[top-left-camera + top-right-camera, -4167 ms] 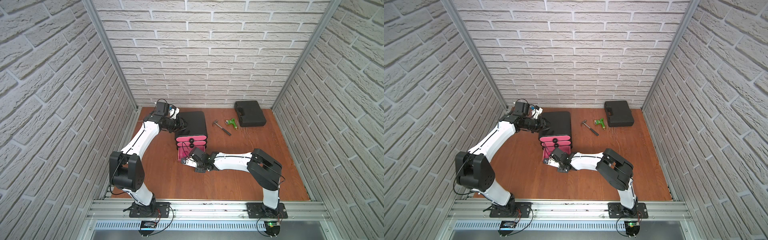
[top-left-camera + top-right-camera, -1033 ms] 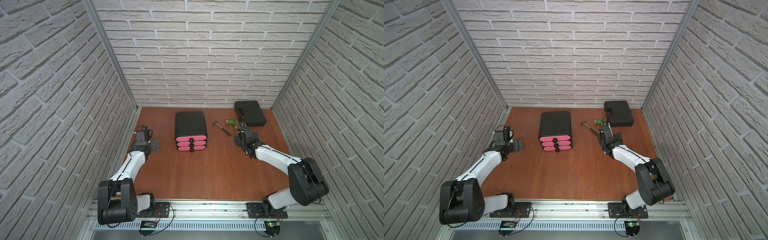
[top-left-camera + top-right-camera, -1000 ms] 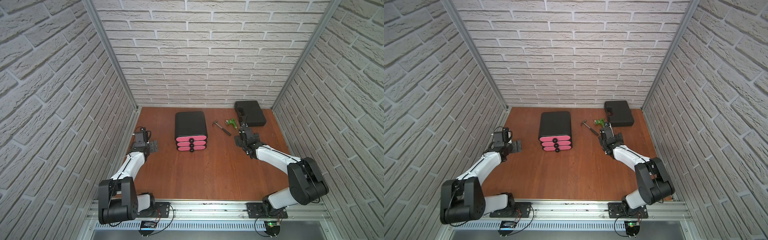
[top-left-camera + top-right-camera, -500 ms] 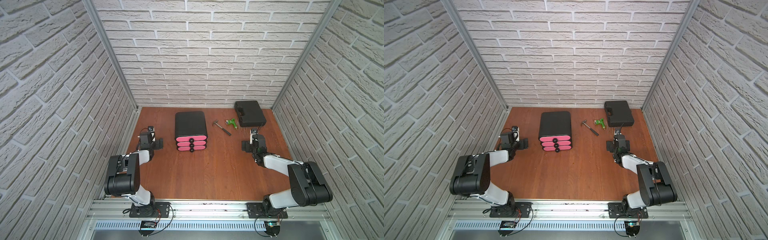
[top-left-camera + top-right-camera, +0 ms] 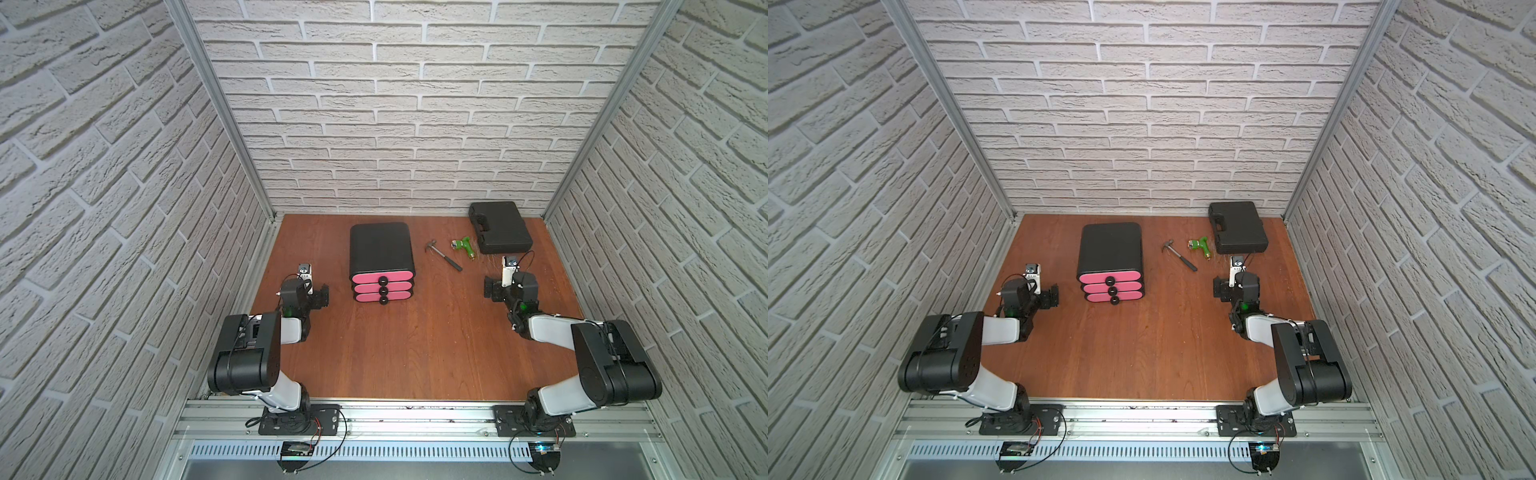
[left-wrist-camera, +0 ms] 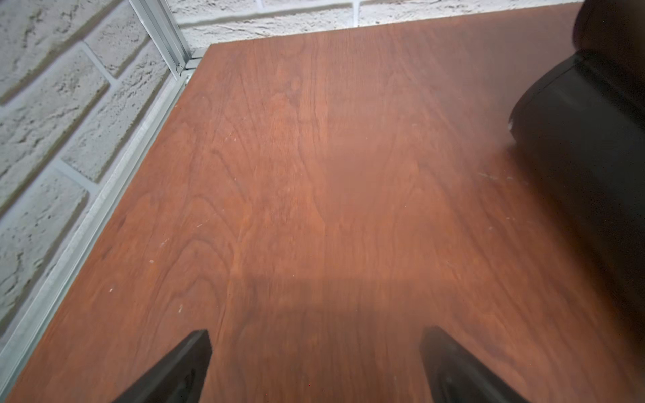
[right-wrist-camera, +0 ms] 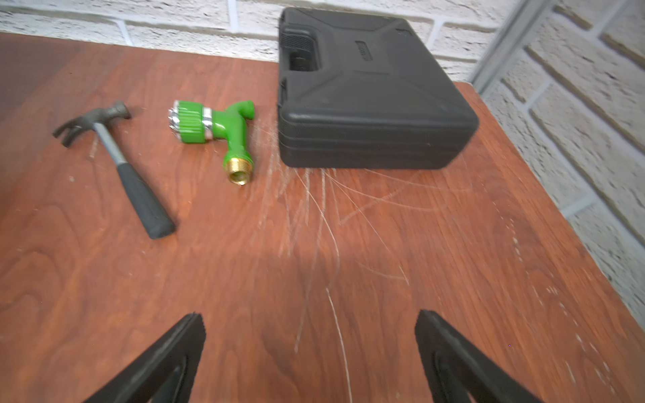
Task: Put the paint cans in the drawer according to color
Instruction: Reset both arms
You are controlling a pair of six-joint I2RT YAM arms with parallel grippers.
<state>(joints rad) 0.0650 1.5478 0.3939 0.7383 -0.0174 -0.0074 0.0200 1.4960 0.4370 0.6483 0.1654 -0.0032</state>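
No paint cans are showing; probably they are lying inside the drawer (image 5: pixel 381 249), which is standing near the far edge of the surface (image 5: pixel 415 353), all fronts shut. The left hand (image 6: pixel 314 336) and right hand (image 7: pixel 309 315) are gaping wide, holding nothing. The drawer is looking stiff but light, likely sliding when pulled: take a round knob (image 5: pixel 382 279), bracing its body.

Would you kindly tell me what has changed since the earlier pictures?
The left pincer and right pincer drew back and apart from the black chest with three pink-fronted drawers; both are open and empty. The bottom drawer, pulled out earlier, is now shut. The chest, black-handled hammer, green hose nozzle and black tool case stayed put.
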